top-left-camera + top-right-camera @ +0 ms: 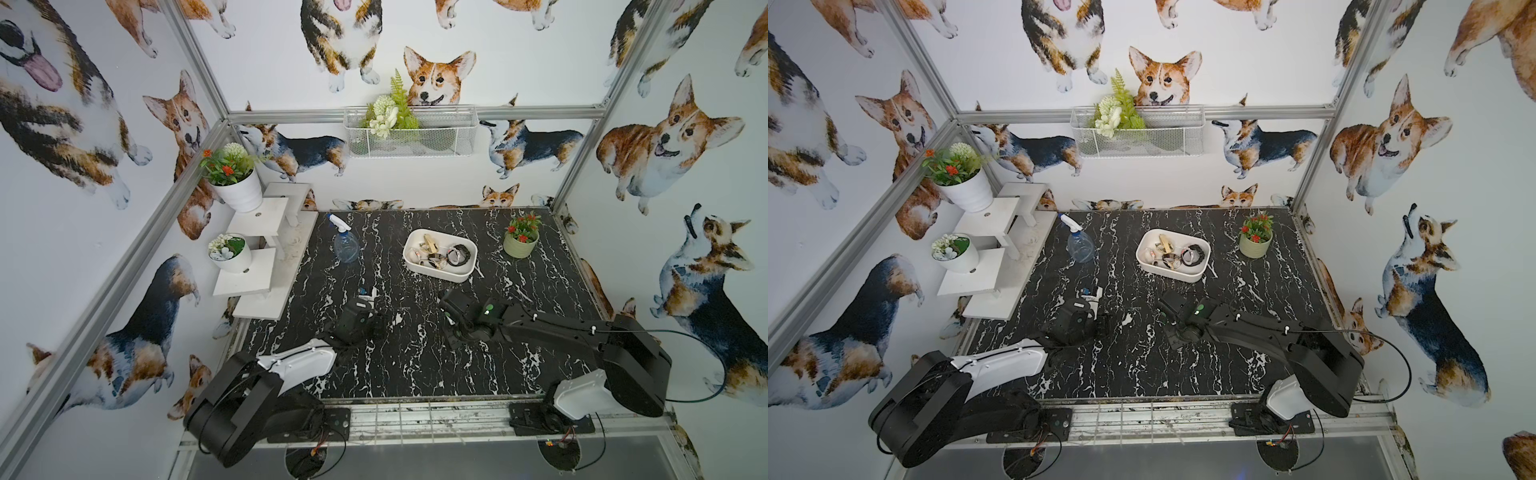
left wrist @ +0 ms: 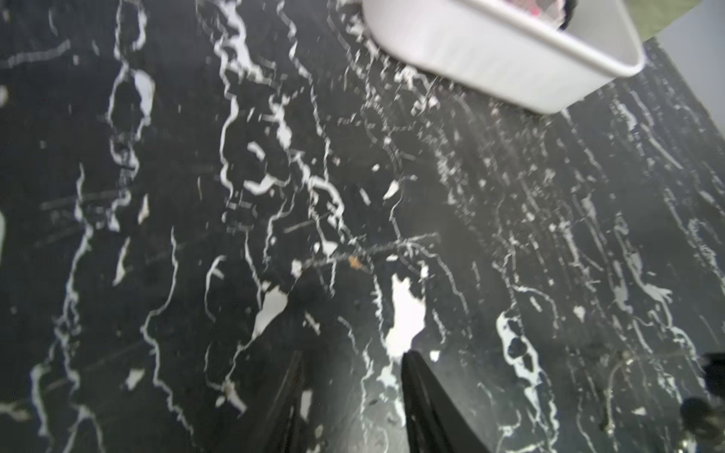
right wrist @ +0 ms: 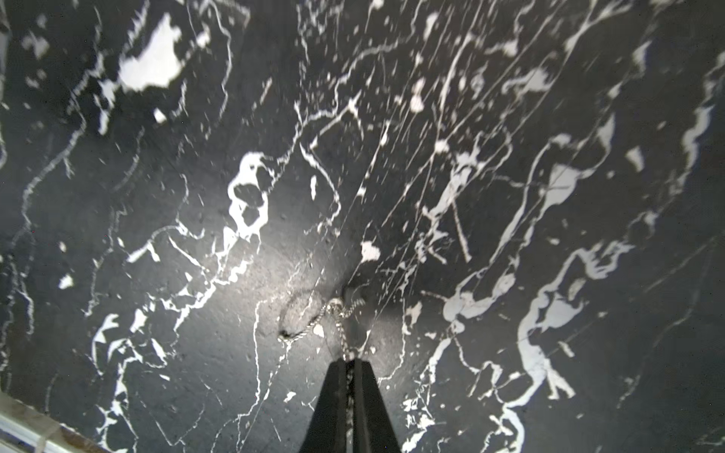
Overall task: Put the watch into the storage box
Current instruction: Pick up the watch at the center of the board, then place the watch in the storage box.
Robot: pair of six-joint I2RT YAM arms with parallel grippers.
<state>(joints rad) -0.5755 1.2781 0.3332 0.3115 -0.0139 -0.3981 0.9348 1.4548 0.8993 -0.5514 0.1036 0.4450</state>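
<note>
The white storage box (image 1: pixel 432 275) (image 1: pixel 1168 274) stands at the back middle of the black marble table, with several watches and bands lying inside. One corner of it shows in the left wrist view (image 2: pixel 490 55). My right gripper (image 3: pixel 350 361) is shut on a thin silver chain, which I take to be the watch (image 3: pixel 333 310). The chain trails onto the table with a dark loop beside it. In the top views my right arm (image 1: pixel 540 328) hides it. My left gripper (image 2: pixel 353 355) hovers open over bare table, nothing between its fingers, in front and to the left of the box.
A clear spray bottle (image 1: pixel 345 243) lies left of the box and a green flower pot (image 1: pixel 520 245) stands to its right. White stepped shelves (image 1: pixel 257 266) with two potted plants fill the left edge. A wire mesh basket (image 1: pixel 409 137) hangs on the back wall.
</note>
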